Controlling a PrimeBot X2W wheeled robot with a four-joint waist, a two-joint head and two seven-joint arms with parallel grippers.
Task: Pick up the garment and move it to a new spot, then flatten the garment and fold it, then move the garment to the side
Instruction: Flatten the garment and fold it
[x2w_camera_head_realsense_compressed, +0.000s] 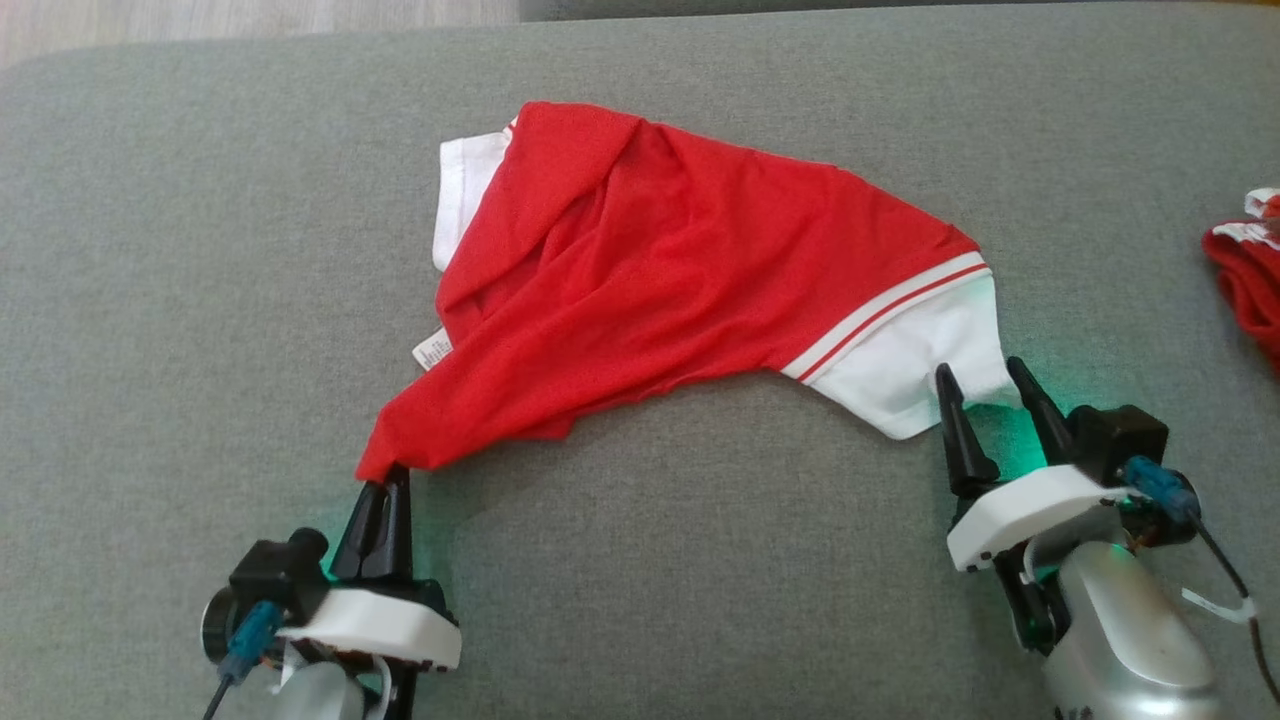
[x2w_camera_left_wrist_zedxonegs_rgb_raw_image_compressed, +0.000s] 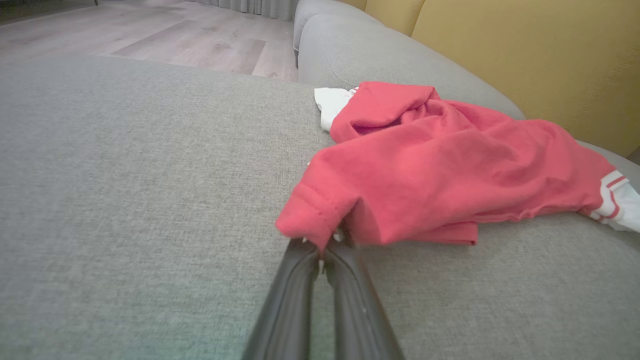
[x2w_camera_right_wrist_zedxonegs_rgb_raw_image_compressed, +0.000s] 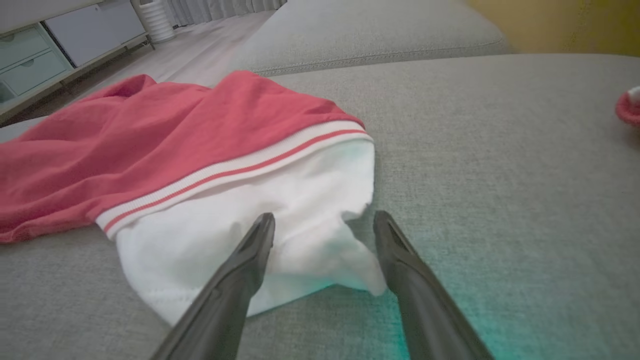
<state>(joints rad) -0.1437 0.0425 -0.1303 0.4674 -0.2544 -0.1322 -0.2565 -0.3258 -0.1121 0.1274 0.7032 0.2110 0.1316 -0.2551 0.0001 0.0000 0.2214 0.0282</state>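
Red mesh jersey (x2w_camera_head_realsense_compressed: 680, 270): where is it lying, and what is gripping it? (Inspector)

It is lying crumpled across the middle of the grey sofa seat (x2w_camera_head_realsense_compressed: 200, 300), with one red corner drawn toward the robot. The left end effector (x2w_camera_head_realsense_compressed: 385, 478) is clamping that corner between closed fingers. The right end effector (x2w_camera_head_realsense_compressed: 980, 368) is standing wide, straddling the loose edge of the white sleeve (x2w_camera_head_realsense_compressed: 900, 385) and holding nothing. (Assessor)

Which step is running? (Inspector)

Flattening appears to be starting. I am advising that the right fingers be reaching down to the cushion before closing, taking a full bite of sleeve rather than its tip. Both arms should then be pulling apart evenly, so the folded-over shoulder near the white label (x2w_camera_head_realsense_compressed: 432, 350) is opening out. I am also advising steering clear of the smaller red cloth (x2w_camera_head_realsense_compressed: 1250, 280) at the seat's right edge. (Assessor)
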